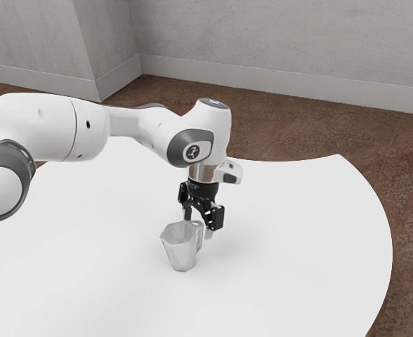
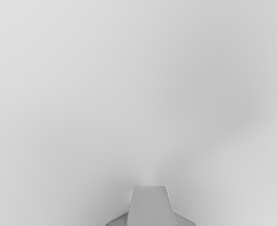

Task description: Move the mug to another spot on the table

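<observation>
gripper [image 1: 202, 222] at mug rim, handle side | mug [image 1: 180, 247] upright on worktop [image 1: 298, 246], gripper's 7 o'clock | grip: cannot tell

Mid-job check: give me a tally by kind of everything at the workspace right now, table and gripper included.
Grey mug: 1
Black gripper: 1
White table: 1
Total: 3

White round table [image 1: 298, 232]; grey mug [image 1: 181, 247] upright on it.
</observation>
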